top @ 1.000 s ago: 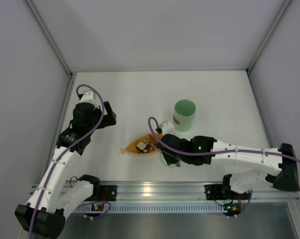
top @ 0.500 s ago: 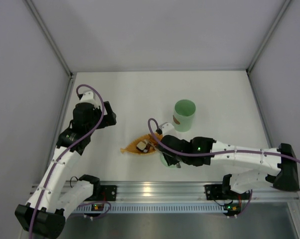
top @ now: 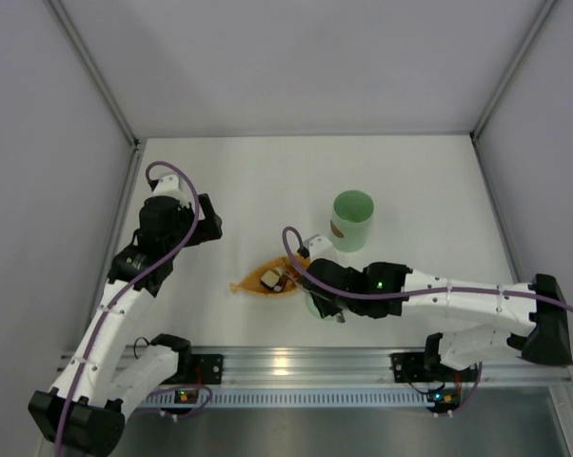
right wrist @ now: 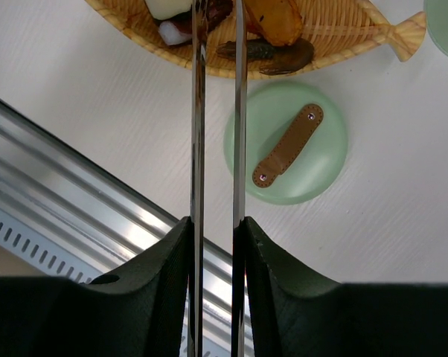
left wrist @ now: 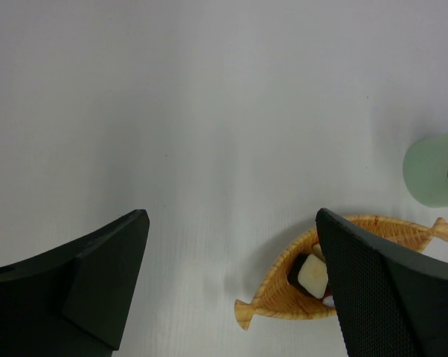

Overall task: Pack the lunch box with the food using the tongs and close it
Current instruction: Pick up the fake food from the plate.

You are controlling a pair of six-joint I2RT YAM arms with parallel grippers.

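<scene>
The pale green lunch box [top: 352,221] stands upright and uncovered, and also shows at the right edge of the left wrist view [left wrist: 432,169]. Its round lid [right wrist: 286,141] with a brown strap handle lies flat on the table beside the orange dish [top: 253,285]. My right gripper [right wrist: 216,223] is shut on the slim tongs [right wrist: 198,111], whose two arms run nearly parallel up to the food [right wrist: 272,18] in the dish. Where the tong tips end is cut off. The left gripper [left wrist: 230,217] hangs open and empty, left of the dish.
The woven orange dish [left wrist: 283,286] holds a white-and-dark piece [left wrist: 313,275] and a dark brown piece [right wrist: 265,50]. The aluminium rail [top: 286,364] runs along the near table edge, on the near side of the right gripper. Grey walls enclose the table on three sides.
The right wrist has stayed almost still at the dish's near side with the tongs. The left arm has stayed still.
</scene>
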